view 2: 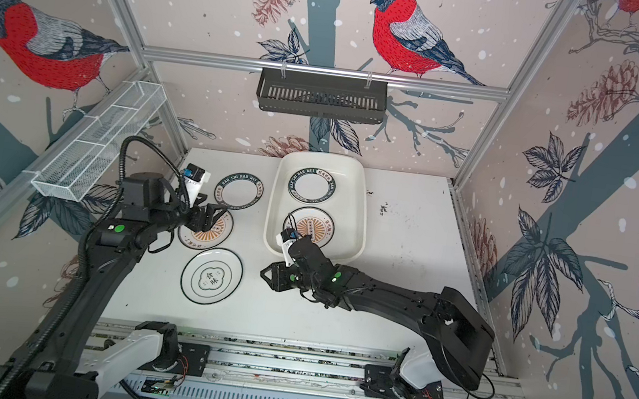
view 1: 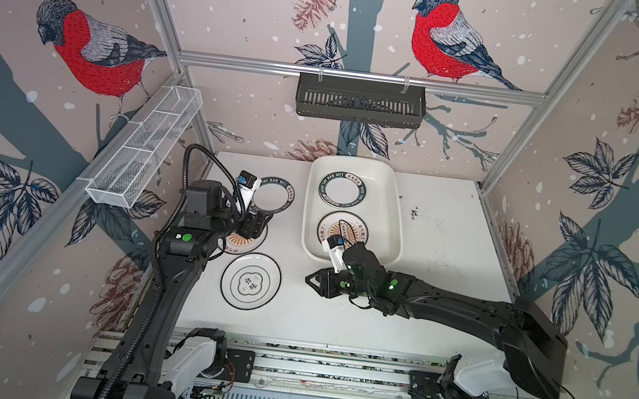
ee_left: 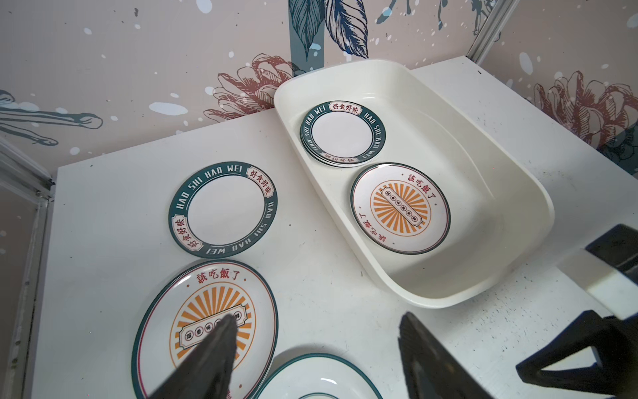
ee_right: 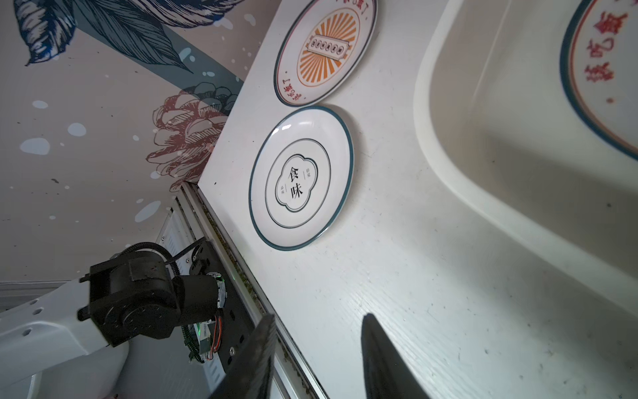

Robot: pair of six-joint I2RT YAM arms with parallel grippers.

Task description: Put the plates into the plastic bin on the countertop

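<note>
The white plastic bin (view 1: 394, 206) stands at the back of the countertop (view 1: 446, 276). It holds a stack of teal-rimmed plates (ee_left: 341, 133) and an orange sunburst plate (ee_left: 400, 209). Left of the bin lie three more plates: a teal-rimmed one (view 1: 274, 198), a sunburst one (ee_left: 214, 286) and a cloud-emblem one (view 1: 251, 281). My left gripper (ee_left: 317, 321) is open above the sunburst plate's edge, holding nothing. Near the bin's front corner, my right gripper (ee_right: 319, 321) is open and empty over bare countertop, pointing towards the cloud-emblem plate (ee_right: 300, 178).
A black slatted basket (view 1: 360, 101) hangs on the back rail. A white wire-mesh basket (view 1: 143, 152) is fixed along the left wall. The arms' mounting rail (view 1: 328, 371) runs along the countertop's front edge. Bare countertop lies right of the bin.
</note>
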